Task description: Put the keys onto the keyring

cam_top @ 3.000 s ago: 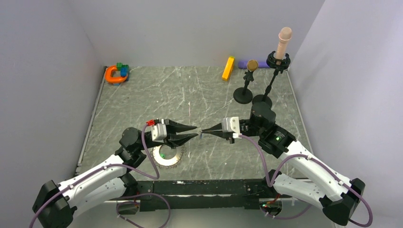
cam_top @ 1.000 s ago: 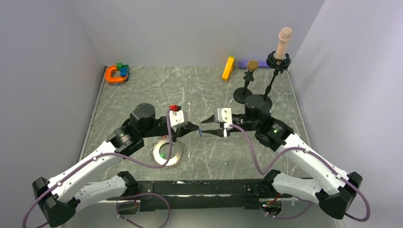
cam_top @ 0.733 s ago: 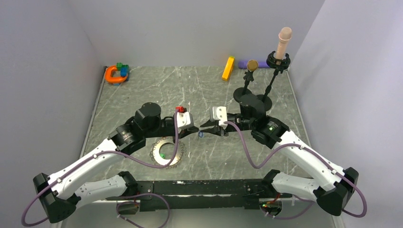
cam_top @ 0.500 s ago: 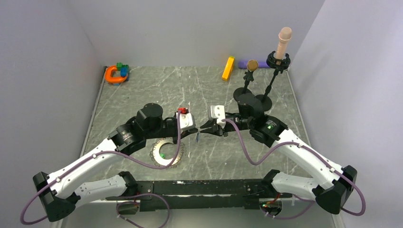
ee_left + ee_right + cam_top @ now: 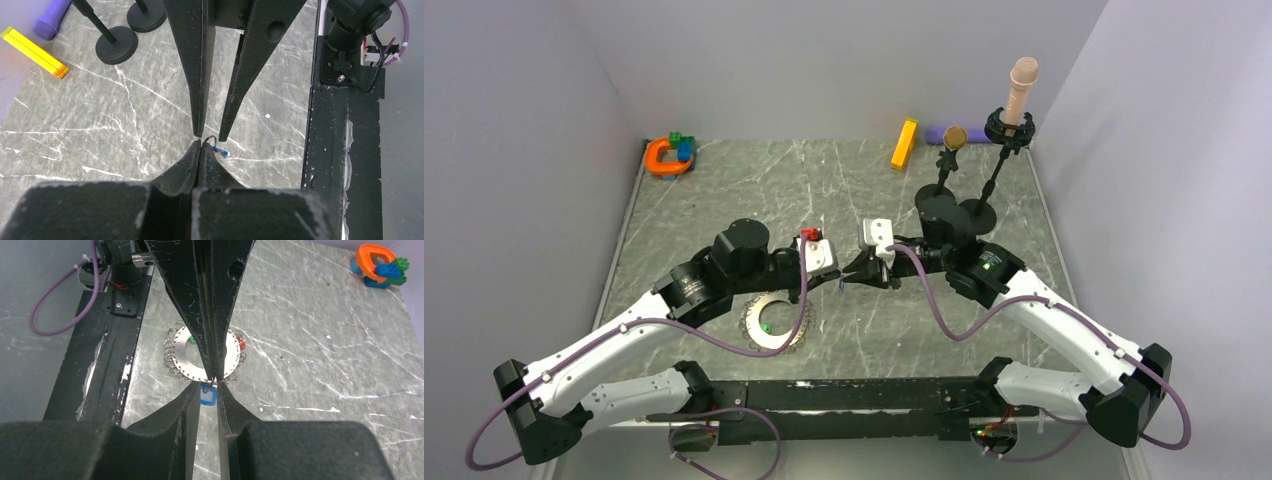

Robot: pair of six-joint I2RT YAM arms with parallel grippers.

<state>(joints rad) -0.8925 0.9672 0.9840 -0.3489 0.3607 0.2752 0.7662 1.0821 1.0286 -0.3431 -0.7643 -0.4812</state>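
A tiny blue key [image 5: 208, 397] hangs above the table between my two grippers. My left gripper [image 5: 200, 145] is shut on its thin dark wire loop. My right gripper [image 5: 209, 386] faces it tip to tip, its narrow jaws slightly open around the blue head [image 5: 222, 152]. In the top view the tips meet at mid-table [image 5: 841, 283]. The silvery toothed keyring [image 5: 769, 343] lies flat under the left arm. A green key [image 5: 191, 339] and a red key [image 5: 242, 344] sit at the keyring [image 5: 182, 352], which my left fingers partly hide.
An orange horseshoe toy [image 5: 667, 155] with coloured blocks sits at the back left corner. A yellow bar [image 5: 905, 143] and a purple object [image 5: 939, 133] lie at the back. Two black stands [image 5: 936, 200] rise behind the right arm. The black base rail [image 5: 844, 390] runs along the near edge.
My left gripper, open three seconds ago, is now shut. Over the last second the right wrist has edged left toward it and the right jaws have narrowed around the blue key.
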